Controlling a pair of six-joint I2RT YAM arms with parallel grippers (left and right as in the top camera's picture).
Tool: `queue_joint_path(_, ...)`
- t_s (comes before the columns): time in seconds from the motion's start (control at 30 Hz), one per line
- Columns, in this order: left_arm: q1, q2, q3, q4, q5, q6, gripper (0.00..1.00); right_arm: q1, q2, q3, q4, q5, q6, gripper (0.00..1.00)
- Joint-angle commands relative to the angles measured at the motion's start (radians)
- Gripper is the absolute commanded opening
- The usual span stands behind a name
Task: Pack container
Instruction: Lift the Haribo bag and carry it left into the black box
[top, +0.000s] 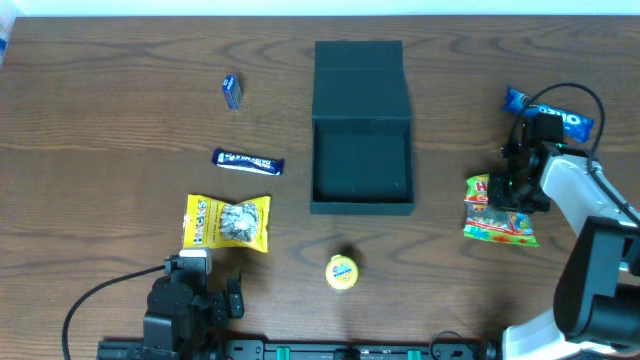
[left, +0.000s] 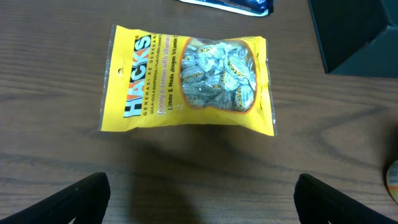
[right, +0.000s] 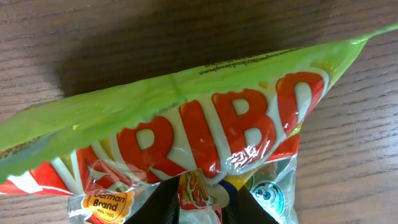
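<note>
The dark green square box was empty, nothing packed yet. The right gripper pinched the shiny green-and-red sweet bag. The left gripper was wide open, holding nothing.

This looks like a robotics lab or test station. A dark wood-grain table has a black robot arm and a white one mounted by a black rail along one edge. Packaged snacks lie spaced apart: a yellow candy bag ahead of the left hand, a gummy bag at the right hand.
</note>
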Motion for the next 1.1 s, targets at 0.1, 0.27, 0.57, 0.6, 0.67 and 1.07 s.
queue_joint_path(0.1,0.006,-0.006,-0.019,-0.049,-0.026,-0.001,0.96,0.005,0.01,-0.019,0.004,-0.025,0.007,0.07)
queue_joint_path(0.27,0.006,-0.006,-0.019,-0.049,-0.026,-0.001,0.96,0.027,-0.007,-0.018,0.007,-0.024,0.007,0.02)
queue_joint_path(0.57,0.006,-0.006,-0.019,-0.049,-0.027,-0.001,0.96,0.085,-0.119,-0.016,-0.016,-0.024,0.015,0.01)
queue_joint_path(0.6,0.006,-0.006,-0.019,-0.049,-0.026,-0.001,0.96,0.093,-0.137,-0.012,-0.03,-0.024,0.015,0.01)
queue_joint_path(0.67,0.006,-0.006,-0.019,-0.049,-0.026,-0.001,0.96,0.109,-0.178,0.005,-0.074,-0.024,0.015,0.01)
queue_joint_path(1.07,0.006,-0.006,-0.019,-0.049,-0.026,-0.001,0.96,0.325,-0.383,0.281,-0.396,-0.026,0.337,0.01)
